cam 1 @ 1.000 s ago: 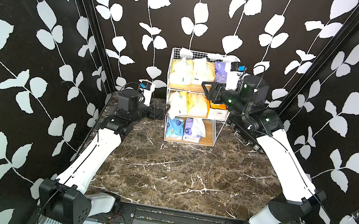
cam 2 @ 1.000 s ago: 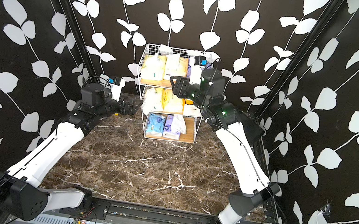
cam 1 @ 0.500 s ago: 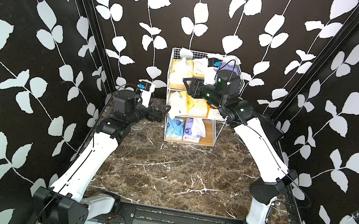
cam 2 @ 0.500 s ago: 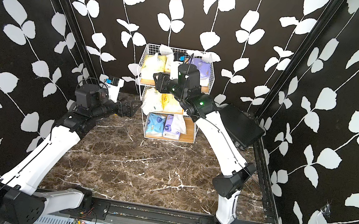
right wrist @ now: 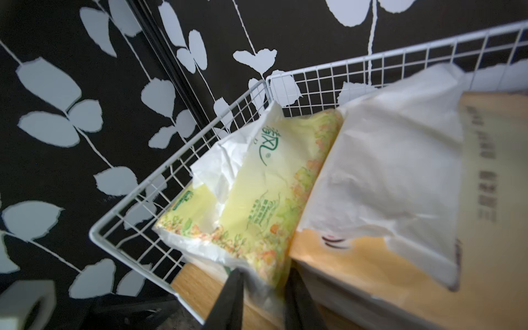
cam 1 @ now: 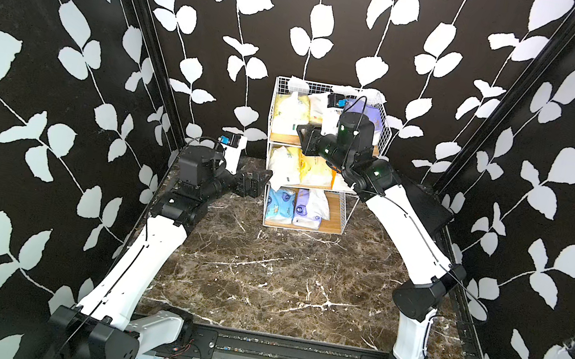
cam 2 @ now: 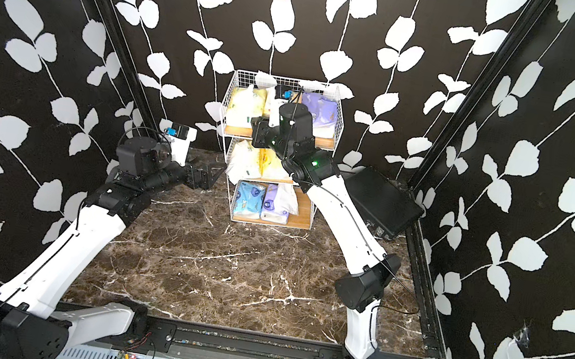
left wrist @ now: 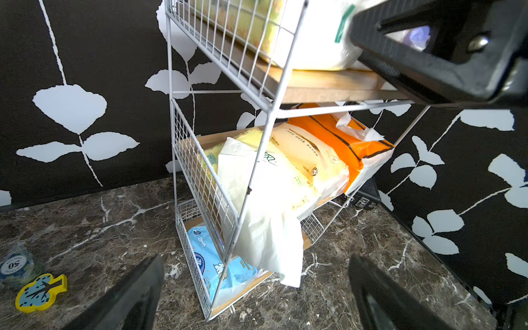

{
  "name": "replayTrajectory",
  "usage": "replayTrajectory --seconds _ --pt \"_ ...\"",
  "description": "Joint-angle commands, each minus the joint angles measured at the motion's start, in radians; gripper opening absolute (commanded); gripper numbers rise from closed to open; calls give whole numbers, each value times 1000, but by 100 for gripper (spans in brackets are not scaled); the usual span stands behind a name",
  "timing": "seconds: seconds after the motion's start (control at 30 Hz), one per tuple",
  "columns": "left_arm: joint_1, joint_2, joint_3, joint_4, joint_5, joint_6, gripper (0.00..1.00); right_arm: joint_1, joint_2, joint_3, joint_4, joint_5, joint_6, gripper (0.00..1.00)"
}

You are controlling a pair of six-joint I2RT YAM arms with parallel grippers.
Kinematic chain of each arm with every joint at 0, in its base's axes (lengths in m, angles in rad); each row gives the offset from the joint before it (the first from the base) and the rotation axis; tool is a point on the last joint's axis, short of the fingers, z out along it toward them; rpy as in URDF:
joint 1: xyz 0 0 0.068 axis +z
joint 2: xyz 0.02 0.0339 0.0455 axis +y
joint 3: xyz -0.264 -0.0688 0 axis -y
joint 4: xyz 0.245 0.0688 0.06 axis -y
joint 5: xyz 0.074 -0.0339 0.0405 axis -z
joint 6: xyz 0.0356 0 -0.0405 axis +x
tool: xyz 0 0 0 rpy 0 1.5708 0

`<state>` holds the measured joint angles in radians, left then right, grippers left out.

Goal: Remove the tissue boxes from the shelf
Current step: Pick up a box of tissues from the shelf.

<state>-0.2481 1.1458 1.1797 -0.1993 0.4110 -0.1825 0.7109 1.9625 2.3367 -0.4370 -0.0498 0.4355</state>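
Right gripper pinches the near edge of a yellow tissue pack on the top tier of the shelf, likely to drag it out; left gripper gapes empty, facing the rack.

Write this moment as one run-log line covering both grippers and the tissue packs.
right gripper: pinching yellow pack, shelf top tier | left gripper: open, empty, beside shelf | removed: none visible
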Motion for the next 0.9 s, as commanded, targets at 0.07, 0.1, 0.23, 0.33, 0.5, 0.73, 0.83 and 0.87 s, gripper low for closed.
replayTrajectory --seconds 0.07,0.1,0.23,0.33,0.5,0.73,0.83,0.87 --pt "-1 -15 -19 14 8 23 99 4 -20 22 64 -25 -13 9" --pt "-2 -12 -19 13 8 26 99 3 -30 13 63 -24 -16 6" --pt "-1 -10 -15 2 -1 38 99 3 -75 -32 60 -8 -29 0" --pt "-3 -11 -15 0 -13 45 99 3 -104 -53 38 -8 -42 0" --pt "-2 -10 -12 -5 -15 50 99 2 -159 -111 -3 -24 -61 0" --pt "-1 -7 -14 3 -2 39 99 -1 -239 -274 39 -25 -84 30" --pt "-1 -3 -12 4 11 35 99 -6 -256 -309 66 -44 -78 48" --pt "-1 -2 -11 3 13 35 99 -7 -261 -317 79 -54 -75 51"
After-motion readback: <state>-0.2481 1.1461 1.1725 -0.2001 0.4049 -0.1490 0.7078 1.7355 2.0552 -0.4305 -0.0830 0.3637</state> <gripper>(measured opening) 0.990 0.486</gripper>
